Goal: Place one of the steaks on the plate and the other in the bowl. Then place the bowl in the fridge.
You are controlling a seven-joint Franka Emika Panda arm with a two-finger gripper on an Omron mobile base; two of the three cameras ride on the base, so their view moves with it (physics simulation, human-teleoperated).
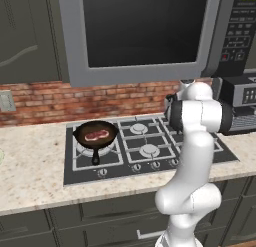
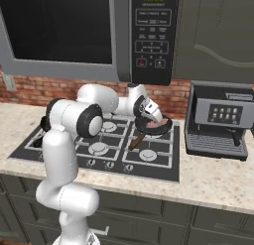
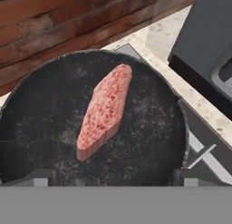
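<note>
One steak [image 3: 105, 110], a red-pink slab, lies in a black pan [image 3: 41, 128] on the stove's right rear burner; this steak [image 2: 158, 124] also shows in the right base view. My gripper [image 3: 113, 177] hovers just above it, open, with one fingertip [image 3: 41, 177] on each side and nothing held. From the right base view the gripper [image 2: 151, 118] hangs over this pan [image 2: 155, 128]. A second steak [image 1: 96, 135] lies in another black pan [image 1: 95, 132] on the left rear burner. The plate, the bowl and the fridge are out of view.
A dark coffee machine [image 2: 218, 120] stands right of the stove [image 2: 99, 150], close to the pan. A microwave [image 2: 99, 30] hangs low above the burners, with a brick wall [image 1: 45, 101] behind. A pale sliver [image 1: 1, 156] shows at the counter's far left.
</note>
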